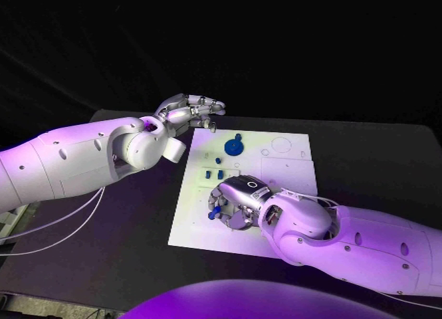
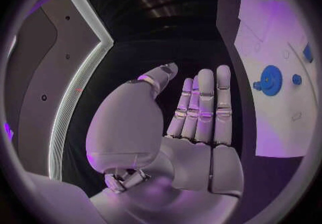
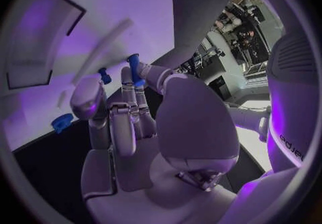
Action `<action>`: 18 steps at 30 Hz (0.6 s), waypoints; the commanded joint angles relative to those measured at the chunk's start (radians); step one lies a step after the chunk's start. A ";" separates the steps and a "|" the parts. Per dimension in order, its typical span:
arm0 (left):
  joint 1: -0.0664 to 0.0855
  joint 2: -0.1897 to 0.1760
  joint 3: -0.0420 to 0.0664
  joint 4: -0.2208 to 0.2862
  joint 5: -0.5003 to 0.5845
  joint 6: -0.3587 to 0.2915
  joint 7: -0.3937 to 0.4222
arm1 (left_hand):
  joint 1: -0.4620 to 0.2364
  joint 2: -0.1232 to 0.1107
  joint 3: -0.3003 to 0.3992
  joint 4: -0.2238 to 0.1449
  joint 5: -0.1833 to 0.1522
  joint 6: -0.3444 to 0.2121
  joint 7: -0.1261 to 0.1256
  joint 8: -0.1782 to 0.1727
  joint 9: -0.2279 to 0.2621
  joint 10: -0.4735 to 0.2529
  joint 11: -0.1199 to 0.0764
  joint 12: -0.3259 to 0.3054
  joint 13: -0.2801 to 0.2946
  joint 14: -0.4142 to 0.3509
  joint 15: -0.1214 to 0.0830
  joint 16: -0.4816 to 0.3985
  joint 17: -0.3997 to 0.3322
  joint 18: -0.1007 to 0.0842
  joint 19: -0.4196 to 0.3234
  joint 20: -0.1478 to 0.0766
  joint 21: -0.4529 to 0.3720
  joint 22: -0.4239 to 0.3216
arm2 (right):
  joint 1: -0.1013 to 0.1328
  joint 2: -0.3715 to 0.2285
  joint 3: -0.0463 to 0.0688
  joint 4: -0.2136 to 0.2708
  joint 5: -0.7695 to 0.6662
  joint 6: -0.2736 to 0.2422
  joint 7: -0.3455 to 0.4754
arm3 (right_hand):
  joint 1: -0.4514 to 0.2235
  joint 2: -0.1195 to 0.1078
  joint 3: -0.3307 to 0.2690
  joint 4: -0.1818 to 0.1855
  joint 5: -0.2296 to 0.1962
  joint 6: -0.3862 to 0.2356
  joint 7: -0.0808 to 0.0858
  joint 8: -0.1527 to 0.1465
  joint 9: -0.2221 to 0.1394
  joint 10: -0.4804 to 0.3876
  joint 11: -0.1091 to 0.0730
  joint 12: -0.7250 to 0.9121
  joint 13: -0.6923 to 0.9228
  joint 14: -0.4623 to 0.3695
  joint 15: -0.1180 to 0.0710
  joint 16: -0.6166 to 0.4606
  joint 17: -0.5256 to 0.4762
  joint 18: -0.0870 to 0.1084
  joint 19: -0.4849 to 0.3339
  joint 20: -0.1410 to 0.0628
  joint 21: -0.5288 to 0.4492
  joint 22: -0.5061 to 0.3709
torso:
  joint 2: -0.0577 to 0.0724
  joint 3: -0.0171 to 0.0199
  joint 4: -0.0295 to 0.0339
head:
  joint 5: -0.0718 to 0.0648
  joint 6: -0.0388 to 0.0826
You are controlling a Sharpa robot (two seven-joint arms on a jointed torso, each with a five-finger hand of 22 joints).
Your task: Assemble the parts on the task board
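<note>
Two hands are before me in the head view. My left hand (image 1: 187,109) hangs off the far left corner of the white rectangular task board (image 1: 288,166), fingers extended and holding nothing. My right hand (image 1: 238,203) is held well above the near left part of the board, fingers curled down around small blue plastic parts (image 1: 214,211). A round blue disc part (image 1: 235,145) lies on the far half of the board, with one small blue peg (image 1: 219,160) just beside it toward me.

In the left wrist view, the left hand's fingers (image 2: 204,103) lie straight and pressed side by side, thumb apart, palm bare; the disc part (image 2: 271,80) lies on the board well apart from them.

In the right wrist view, the right hand's fingers (image 3: 131,109) are bunched with a small blue cylindrical peg (image 3: 133,65) at their tips; I cannot tell whether it is pinched.
</note>
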State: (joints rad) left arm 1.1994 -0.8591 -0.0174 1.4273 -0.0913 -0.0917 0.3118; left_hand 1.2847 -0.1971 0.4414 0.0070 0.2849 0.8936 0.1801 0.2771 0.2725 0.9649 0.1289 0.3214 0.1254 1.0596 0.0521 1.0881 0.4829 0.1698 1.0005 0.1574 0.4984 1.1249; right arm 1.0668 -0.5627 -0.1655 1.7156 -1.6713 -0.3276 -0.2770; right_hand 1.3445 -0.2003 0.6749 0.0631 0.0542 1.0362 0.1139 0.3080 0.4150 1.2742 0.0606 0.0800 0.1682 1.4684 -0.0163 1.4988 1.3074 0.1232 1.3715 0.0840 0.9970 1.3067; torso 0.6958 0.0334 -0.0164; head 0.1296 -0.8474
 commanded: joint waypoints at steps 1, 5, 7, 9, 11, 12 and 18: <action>0.001 0.001 0.001 0.002 0.004 0.015 0.004 | 0.006 0.007 -0.004 -0.001 0.001 -0.008 -0.001 0.006 0.001 -0.007 -0.003 0.007 -0.001 -0.004 0.001 -0.001 -0.001 0.012 0.001 0.001 -0.005 -0.001 | -0.001 0.005 -0.001 0.001 -0.081 0.047 -0.028 | -0.001 0.008 -0.002 -0.007 0.002 0.003 0.003 0.006 0.071 0.003 -0.006 -0.002 0.002 0.059 -0.004 0.001 0.045 -0.007 0.000 -0.002 -0.005 0.001 | 0.000 -0.0011 0.0004 | 0.000 0.000; 0.001 0.000 0.001 0.003 0.004 0.015 0.004 | 0.006 0.007 -0.004 -0.001 0.001 -0.008 -0.001 0.006 0.001 -0.007 -0.003 0.007 -0.001 -0.004 0.001 -0.001 -0.001 0.012 0.001 0.001 -0.005 -0.001 | -0.001 0.013 -0.001 0.003 -0.102 0.052 -0.033 | -0.012 0.000 -0.002 -0.012 0.002 -0.002 0.004 0.004 0.073 0.001 -0.005 -0.005 0.004 0.059 -0.003 0.001 0.045 -0.006 -0.001 -0.001 -0.007 0.001 | 0.000 -0.0010 0.0001 | 0.000 0.001; 0.001 0.000 0.001 0.003 0.004 0.015 0.004 | 0.006 0.007 -0.004 -0.001 0.001 -0.008 -0.001 0.006 0.001 -0.007 -0.003 0.007 -0.001 -0.004 0.001 -0.001 -0.001 0.012 0.001 0.001 -0.005 -0.001 | -0.001 0.019 -0.002 0.004 -0.108 0.056 -0.033 | -0.023 -0.007 -0.002 -0.014 0.009 -0.008 0.005 0.000 0.073 -0.002 -0.003 -0.007 0.006 0.059 -0.002 0.001 0.045 -0.006 -0.001 -0.001 -0.008 0.002 | 0.000 -0.0009 0.0006 | -0.001 0.002; 0.001 0.000 0.001 0.003 0.004 0.015 0.004 | 0.006 0.007 -0.004 -0.001 0.001 -0.008 -0.001 0.006 0.001 -0.007 -0.003 0.007 -0.001 -0.004 0.001 -0.001 -0.001 0.012 0.001 0.001 -0.005 -0.001 | -0.001 0.023 -0.003 0.004 -0.112 0.060 -0.033 | -0.039 -0.018 -0.005 -0.016 0.027 -0.015 0.007 -0.006 0.073 -0.005 -0.002 -0.009 0.009 0.059 0.000 0.001 0.045 -0.006 -0.002 0.001 -0.011 0.002 | 0.000 -0.0011 0.0006 | -0.001 0.002; 0.001 0.000 0.001 0.003 0.004 0.016 0.003 | 0.006 0.007 -0.004 -0.001 0.001 -0.008 -0.001 0.006 0.001 -0.007 -0.003 0.007 -0.001 -0.004 0.001 -0.001 -0.001 0.012 0.001 0.001 -0.005 -0.001 | -0.001 0.027 -0.003 0.004 -0.114 0.064 -0.032 | -0.057 -0.032 -0.011 -0.017 0.042 -0.023 0.009 -0.013 0.071 -0.007 0.000 -0.009 0.012 0.059 0.001 0.001 0.045 -0.006 -0.002 0.002 -0.013 0.002 | 0.000 -0.0013 0.0006 | -0.002 0.001; 0.001 0.000 0.001 0.003 0.004 0.016 0.003 | 0.006 0.007 -0.004 -0.001 0.001 -0.008 -0.001 0.006 0.001 -0.007 -0.003 0.007 -0.001 -0.004 0.001 -0.001 -0.001 0.012 0.001 0.001 -0.005 -0.001 | -0.001 0.029 -0.003 0.003 -0.115 0.065 -0.033 | -0.065 -0.037 -0.013 -0.018 0.051 -0.028 0.011 -0.017 0.070 -0.008 0.001 -0.009 0.014 0.058 0.002 0.001 0.045 -0.006 -0.003 0.003 -0.015 0.001 | 0.000 -0.0014 0.0007 | -0.002 0.001; 0.001 -0.001 0.001 0.004 0.004 0.017 0.003 | 0.006 0.007 -0.004 -0.001 0.001 -0.008 -0.001 0.006 0.001 -0.007 -0.003 0.007 -0.001 -0.004 0.001 -0.001 -0.001 0.012 0.001 0.001 -0.005 -0.001 | -0.002 0.032 -0.004 0.001 -0.121 0.063 -0.042 | -0.099 -0.063 -0.026 -0.017 0.063 -0.071 0.023 -0.050 0.055 -0.015 0.009 -0.011 0.021 0.058 0.009 0.001 0.042 -0.005 -0.005 0.008 -0.027 -0.002 | 0.000 -0.0013 0.0004 | -0.003 0.001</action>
State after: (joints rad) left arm 1.1994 -0.8607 -0.0174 1.4285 -0.0914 -0.0908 0.3104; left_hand 1.2847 -0.1971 0.4414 0.0070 0.2849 0.8936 0.1801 0.2771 0.2725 0.9650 0.1288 0.3214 0.1254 1.0596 0.0521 1.0881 0.4830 0.1699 1.0005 0.1574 0.4984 1.1249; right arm 1.0665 -0.5321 -0.1693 1.7158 -1.7639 -0.2850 -0.3097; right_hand 1.2476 -0.2575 0.6529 0.0464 0.1146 0.9697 0.1373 0.2607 0.4719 1.2595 0.0646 0.0748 0.1878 1.4660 -0.0139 1.4988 1.3079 0.1232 1.3676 0.0878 0.9737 1.3060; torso 0.6957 0.0322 -0.0158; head 0.1270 -0.8462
